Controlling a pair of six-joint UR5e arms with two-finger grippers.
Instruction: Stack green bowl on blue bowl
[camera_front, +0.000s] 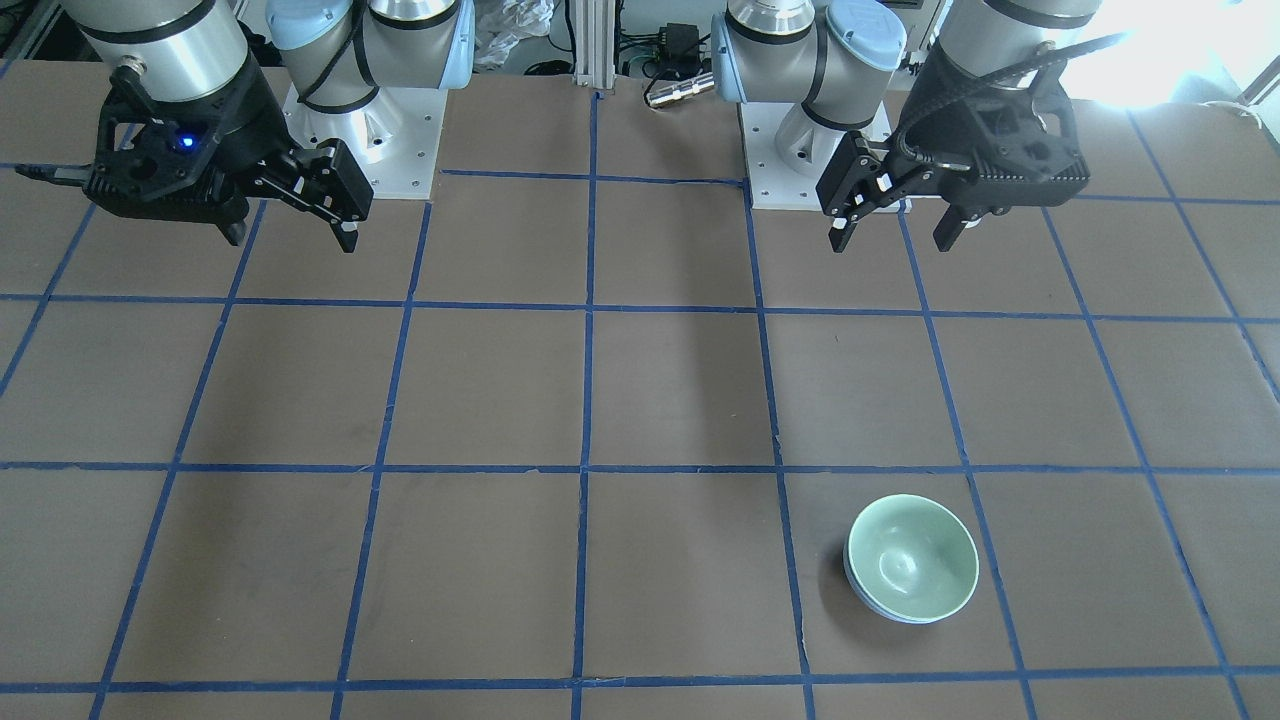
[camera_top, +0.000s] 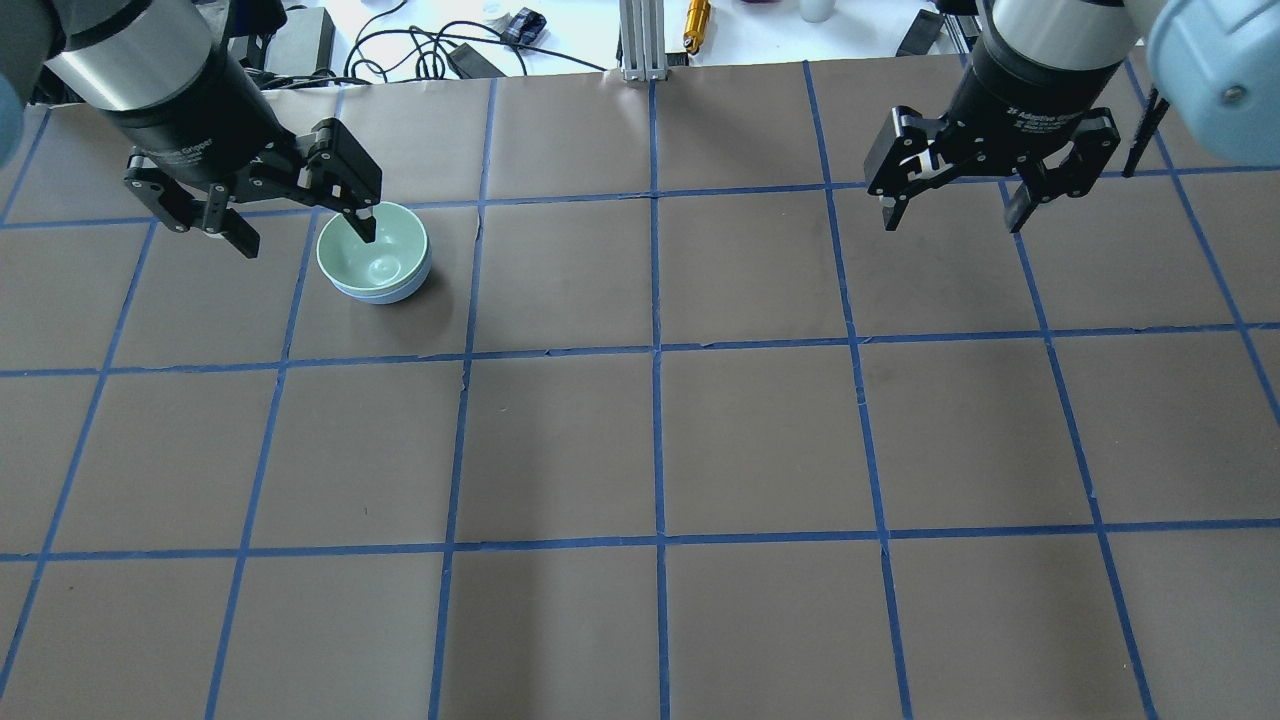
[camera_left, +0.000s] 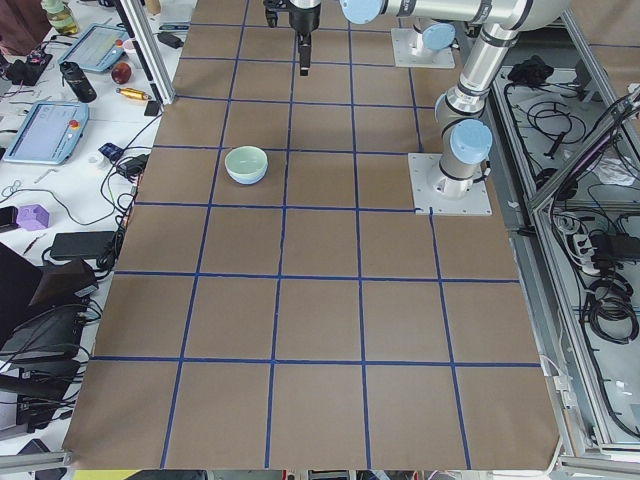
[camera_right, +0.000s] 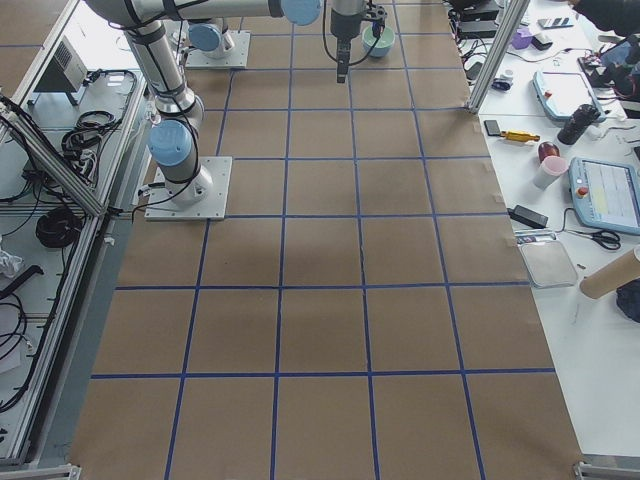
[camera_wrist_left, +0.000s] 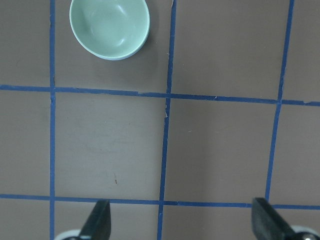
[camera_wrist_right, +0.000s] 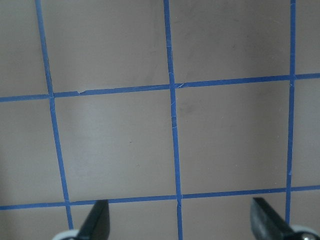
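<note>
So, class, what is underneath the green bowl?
The blue bowl sits under the green bowl, which is nested in it. Only a thin crescent of the blue bowl's outer wall shows below the green rim. Its inside and base are covered.

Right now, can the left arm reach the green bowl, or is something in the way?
Probably yes. The green bowl sits nested in the blue bowl on the left arm's side, the left gripper hangs open above the table, and nothing visible stands between them.

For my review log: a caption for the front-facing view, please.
Green bowl sits nested in blue bowl; left end effector and right end effector hang open, clear of them.
</note>
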